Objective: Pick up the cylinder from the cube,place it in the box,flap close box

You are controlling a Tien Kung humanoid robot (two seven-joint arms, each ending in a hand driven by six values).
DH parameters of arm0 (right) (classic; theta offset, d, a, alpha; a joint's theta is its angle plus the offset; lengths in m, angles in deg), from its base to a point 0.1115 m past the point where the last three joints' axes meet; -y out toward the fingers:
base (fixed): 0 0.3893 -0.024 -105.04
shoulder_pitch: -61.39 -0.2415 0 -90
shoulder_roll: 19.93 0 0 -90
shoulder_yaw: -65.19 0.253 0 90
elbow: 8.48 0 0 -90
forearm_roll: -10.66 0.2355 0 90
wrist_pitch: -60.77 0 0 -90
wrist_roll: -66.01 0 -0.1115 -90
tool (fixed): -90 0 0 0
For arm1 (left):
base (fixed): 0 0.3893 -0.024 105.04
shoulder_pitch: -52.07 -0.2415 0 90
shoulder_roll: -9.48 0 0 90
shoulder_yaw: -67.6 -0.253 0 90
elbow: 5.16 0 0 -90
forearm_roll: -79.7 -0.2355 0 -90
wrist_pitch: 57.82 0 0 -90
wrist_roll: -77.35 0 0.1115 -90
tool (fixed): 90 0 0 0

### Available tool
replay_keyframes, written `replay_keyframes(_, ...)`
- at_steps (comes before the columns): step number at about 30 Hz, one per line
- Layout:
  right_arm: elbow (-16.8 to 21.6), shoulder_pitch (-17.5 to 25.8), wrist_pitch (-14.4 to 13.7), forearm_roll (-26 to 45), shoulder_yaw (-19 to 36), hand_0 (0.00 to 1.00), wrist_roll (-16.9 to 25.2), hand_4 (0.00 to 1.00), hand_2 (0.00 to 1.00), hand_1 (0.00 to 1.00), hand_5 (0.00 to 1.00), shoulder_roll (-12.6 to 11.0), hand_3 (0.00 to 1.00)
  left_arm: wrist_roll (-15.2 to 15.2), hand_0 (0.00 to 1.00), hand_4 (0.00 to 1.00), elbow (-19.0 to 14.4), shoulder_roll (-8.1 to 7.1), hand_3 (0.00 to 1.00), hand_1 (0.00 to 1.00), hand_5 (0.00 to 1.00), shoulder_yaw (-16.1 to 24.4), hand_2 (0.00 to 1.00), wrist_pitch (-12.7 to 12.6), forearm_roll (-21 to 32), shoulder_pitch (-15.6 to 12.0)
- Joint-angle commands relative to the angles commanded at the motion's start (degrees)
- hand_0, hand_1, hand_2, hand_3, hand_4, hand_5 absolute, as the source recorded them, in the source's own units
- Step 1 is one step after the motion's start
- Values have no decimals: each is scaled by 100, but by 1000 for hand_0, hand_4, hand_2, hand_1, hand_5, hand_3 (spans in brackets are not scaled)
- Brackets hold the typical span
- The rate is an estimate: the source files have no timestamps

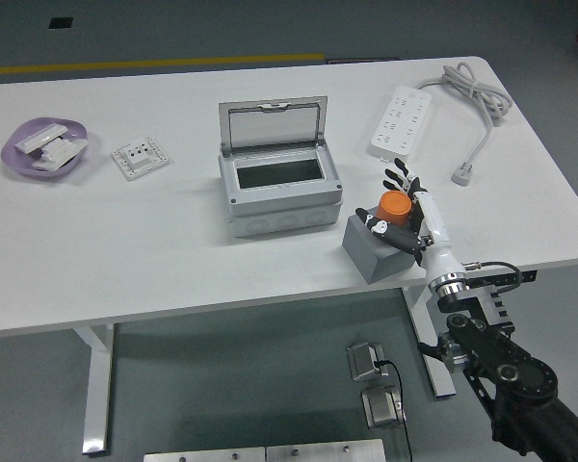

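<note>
An orange cylinder (396,203) stands on a dark grey cube (374,252) near the table's front edge, right of the box. The grey box (279,197) sits mid-table with its clear-windowed lid (273,125) flipped up and back, its inside empty. My right hand (406,214) comes in from the lower right and wraps around the cylinder: thumb on its front left, fingers spread behind and to its right. The cylinder still rests on the cube. The left arm does not show.
A white power strip (402,120) with a coiled grey cable (478,96) lies at the back right. At the far left are a purple dish (19,154) holding white parts and a white socket plate (140,157). The cube stands close to the table's front edge.
</note>
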Motion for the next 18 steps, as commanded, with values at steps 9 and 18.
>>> replay_keyframes(9, 52, -6, -71, -59, -43, 759, -68, 369, 781, 791, 2, -11, 851, -6, 667, 681, 0, 4, 695, 654, 154, 20, 643, 1, -32, 14)
replay_keyframes(18, 143, 6, -195, -211, -105, 691, -175, 2, 613, 607, 2, -13, 497, -14, 667, 682, 0, 2, 695, 655, 153, 39, 643, -2, -64, 21)
